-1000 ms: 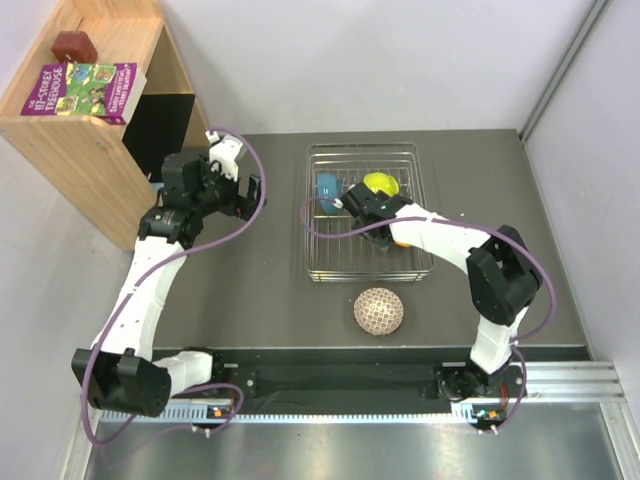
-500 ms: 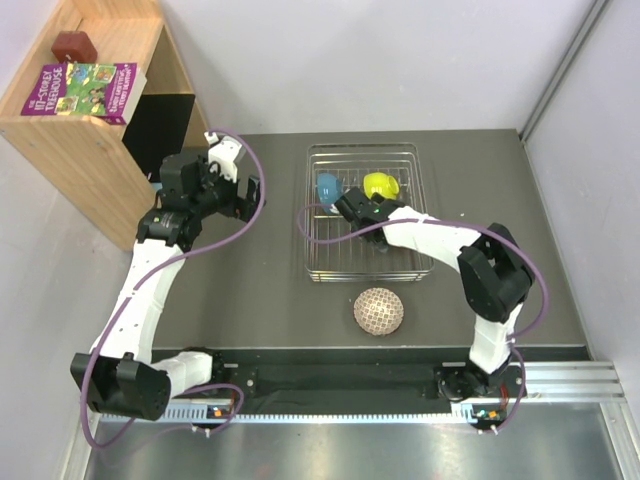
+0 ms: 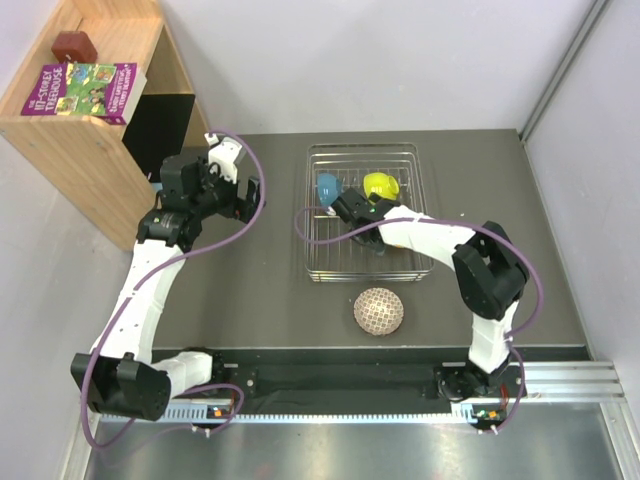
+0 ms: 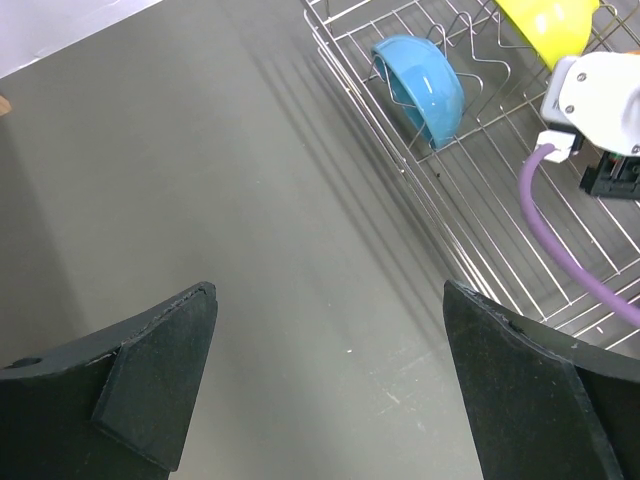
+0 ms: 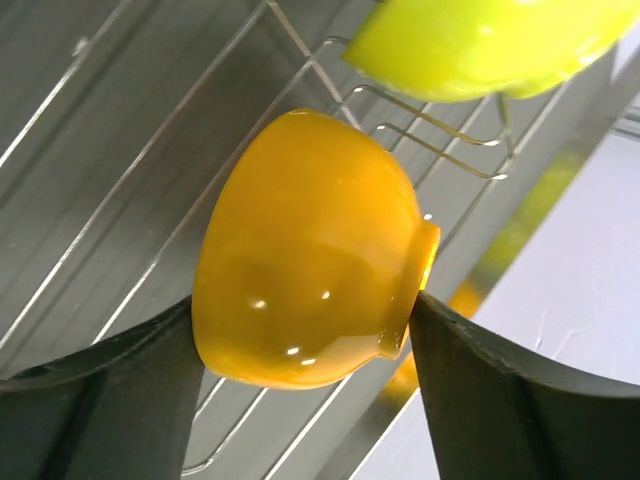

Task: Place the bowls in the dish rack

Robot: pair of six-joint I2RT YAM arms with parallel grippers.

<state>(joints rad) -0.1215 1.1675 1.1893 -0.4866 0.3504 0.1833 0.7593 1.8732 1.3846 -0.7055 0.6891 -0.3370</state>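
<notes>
In the dish rack [image 3: 340, 262], right fingers [image 5: 100, 400] grip the orange bowl [image 5: 300, 250]; left fingers [image 4: 150, 390] gape.

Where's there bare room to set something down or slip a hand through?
Bare table: between the left gripper and the dish rack, and right of the rack. The rack's near left corner looks free. Its far end is crowded: blue bowl, yellow-green bowl; around its middle, right gripper holding the orange bowl. A patterned bowl sits in front of the rack.

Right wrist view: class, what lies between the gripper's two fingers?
The orange bowl, on its side over the dish rack wires, fills the gap between the right gripper fingers, as that view shows.
</notes>
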